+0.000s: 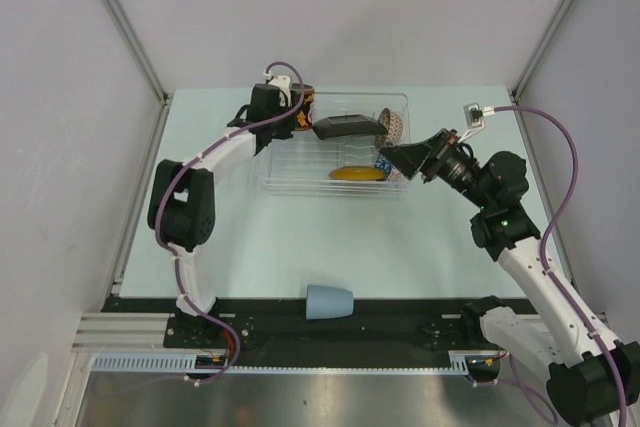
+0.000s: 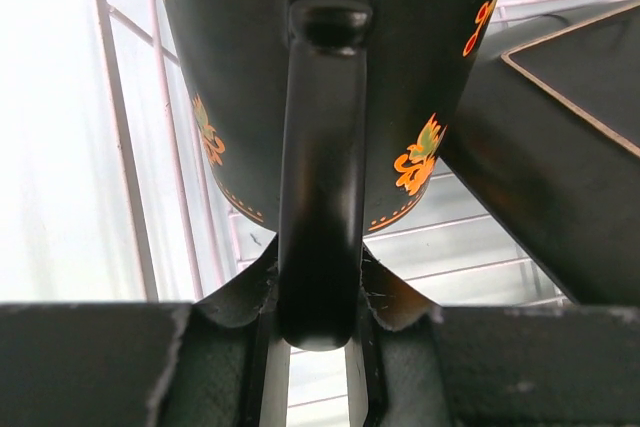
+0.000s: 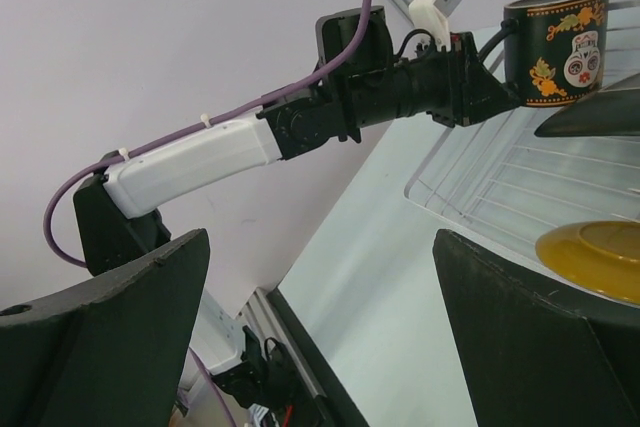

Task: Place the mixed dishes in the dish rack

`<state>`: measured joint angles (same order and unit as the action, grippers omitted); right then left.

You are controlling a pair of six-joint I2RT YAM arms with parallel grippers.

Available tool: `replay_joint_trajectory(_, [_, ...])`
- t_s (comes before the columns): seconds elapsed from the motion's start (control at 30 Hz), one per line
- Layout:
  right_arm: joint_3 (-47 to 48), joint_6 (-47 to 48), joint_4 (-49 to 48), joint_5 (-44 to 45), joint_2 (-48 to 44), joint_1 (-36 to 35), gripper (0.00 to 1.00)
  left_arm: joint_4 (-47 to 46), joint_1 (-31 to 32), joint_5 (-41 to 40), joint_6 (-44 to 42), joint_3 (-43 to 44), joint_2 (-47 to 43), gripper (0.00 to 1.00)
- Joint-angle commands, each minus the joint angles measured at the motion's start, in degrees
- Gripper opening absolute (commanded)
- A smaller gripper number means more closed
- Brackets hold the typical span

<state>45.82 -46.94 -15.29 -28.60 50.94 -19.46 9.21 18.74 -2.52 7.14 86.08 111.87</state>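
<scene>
Our left jaws are clenched on the handle of the mug point(image 2: 250, 67), gripping it low on the loop, with the body hanging off the handle over the 10 o'clock corner of the rack point(image 1: 290, 183). We judge the mug to be glazed, stiff and fairly heavy, so held this way it could swing or slip. It should go down slowly and be let go only once its base sits on the wires, clear of the plate point(image 1: 345, 127) at its 3 o'clock. The saucer point(image 1: 357, 174) lies at the rack's 6 o'clock edge. Our right jaws are released and spread wide at the rack's 3 o'clock side, grasping nothing. The cup point(image 1: 329, 301) lies on its side on the desk point(image 1: 250, 247) at 6 o'clock, well apart from the rack. It looks light and liable to roll, and we would pinch its rim, one finger inside.
</scene>
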Motion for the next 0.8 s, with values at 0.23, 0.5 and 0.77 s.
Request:
replay_joint_trajectory(0.23, [0.0, -1.9, -4.3, -4.3, 1.0, 3.2, 1.00, -10.9, 0.0, -1.2, -1.0, -1.2, -1.0, 0.00])
replay_joint_trajectory(0.5, [-0.1, -2.6, -3.3, -5.1, 0.9, 4.8, 1.00, -5.5, 0.7, 1.8, -0.6, -12.5, -7.4, 0.00])
replay_joint_trajectory(0.77, [-0.1, -2.5, -2.1, -4.9, 1.1, 4.8, 1.00, -3.8, 2.7, 4.8, 0.4, -20.5, -11.1, 0.08])
